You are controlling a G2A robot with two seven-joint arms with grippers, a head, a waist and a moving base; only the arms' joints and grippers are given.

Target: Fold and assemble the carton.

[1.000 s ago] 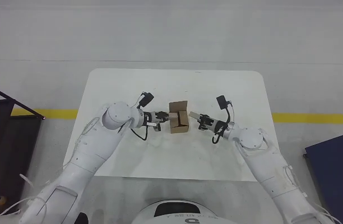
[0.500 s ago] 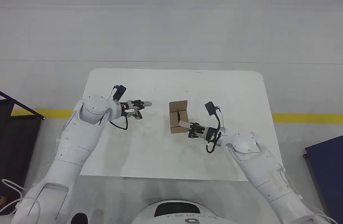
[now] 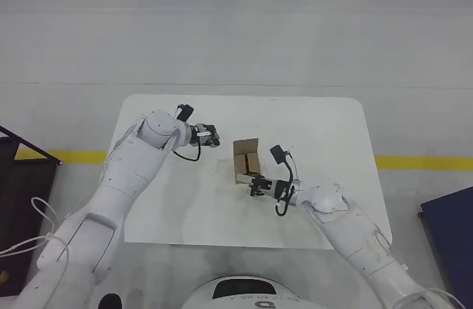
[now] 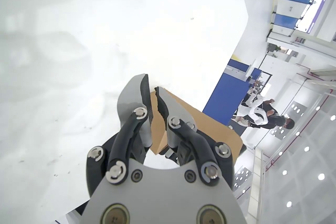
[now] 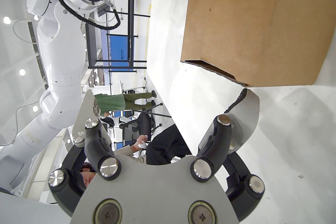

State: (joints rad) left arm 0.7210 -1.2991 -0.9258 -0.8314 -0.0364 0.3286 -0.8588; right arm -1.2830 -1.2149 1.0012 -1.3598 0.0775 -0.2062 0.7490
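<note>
Carton point(image 3: 246, 161) (open-topped) just beside wide-splayed right gripper point(image 3: 256, 186)

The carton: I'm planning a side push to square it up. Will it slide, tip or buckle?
The carton is probably light: thin corrugated walls, open top, so it likely slides on the smooth table. Its raised flap would probably bend.
</note>
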